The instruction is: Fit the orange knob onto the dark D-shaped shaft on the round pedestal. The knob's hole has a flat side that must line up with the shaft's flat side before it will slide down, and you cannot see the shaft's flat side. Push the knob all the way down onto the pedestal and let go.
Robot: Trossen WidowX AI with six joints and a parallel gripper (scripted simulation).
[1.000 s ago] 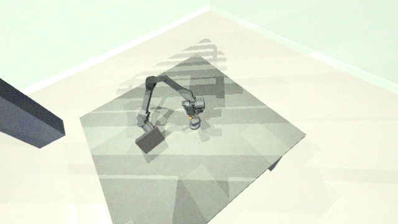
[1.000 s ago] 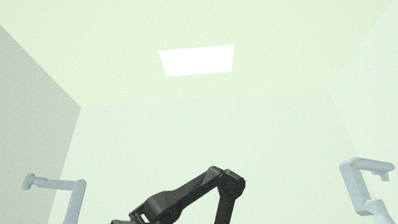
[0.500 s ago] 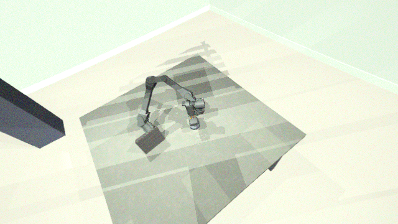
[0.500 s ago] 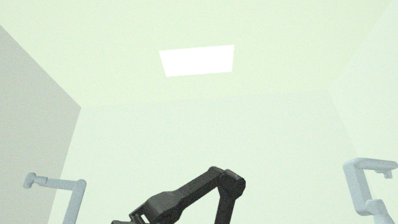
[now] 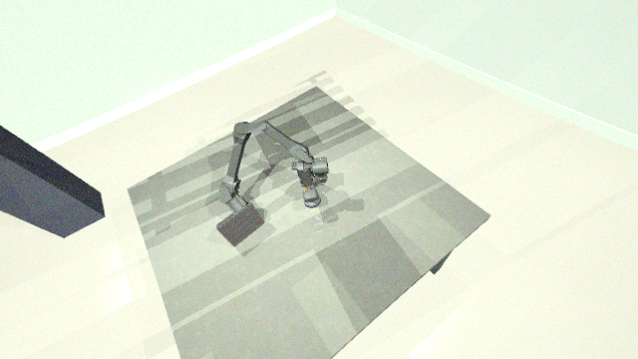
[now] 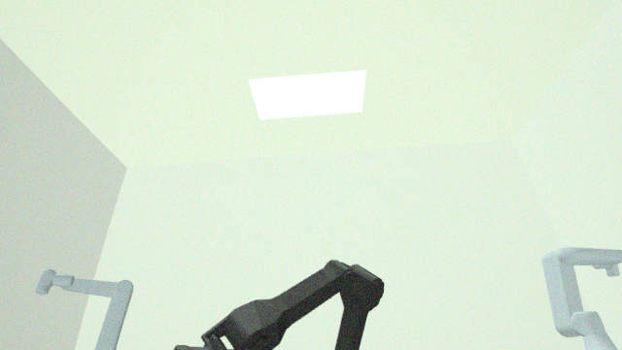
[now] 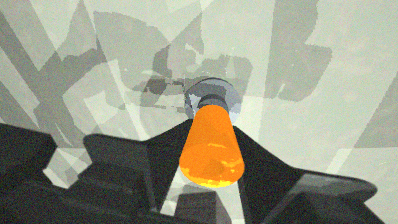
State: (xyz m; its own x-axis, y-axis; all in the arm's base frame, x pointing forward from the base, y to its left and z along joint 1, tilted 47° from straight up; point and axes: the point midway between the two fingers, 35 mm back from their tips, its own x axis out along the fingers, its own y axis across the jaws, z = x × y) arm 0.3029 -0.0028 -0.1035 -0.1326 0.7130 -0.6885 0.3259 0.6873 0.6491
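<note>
The orange knob is held between the fingers of my gripper, which is shut on it. In the wrist view the knob's narrower end points at the round grey pedestal. A dark round part, seemingly the shaft, shows just beyond that end, over the pedestal's middle. Whether knob and shaft touch, and how high the knob sits, I cannot tell. The knob's hole and the shaft's flat side are hidden. In the top view only orange specks of the knob show; the exterior view shows neither knob nor pedestal.
The arm rises from a dark grey block on the grey table. Patchy shadows cross the table. A dark beam shows at the left of the top view. Pale arm shapes stand at both sides of the exterior view.
</note>
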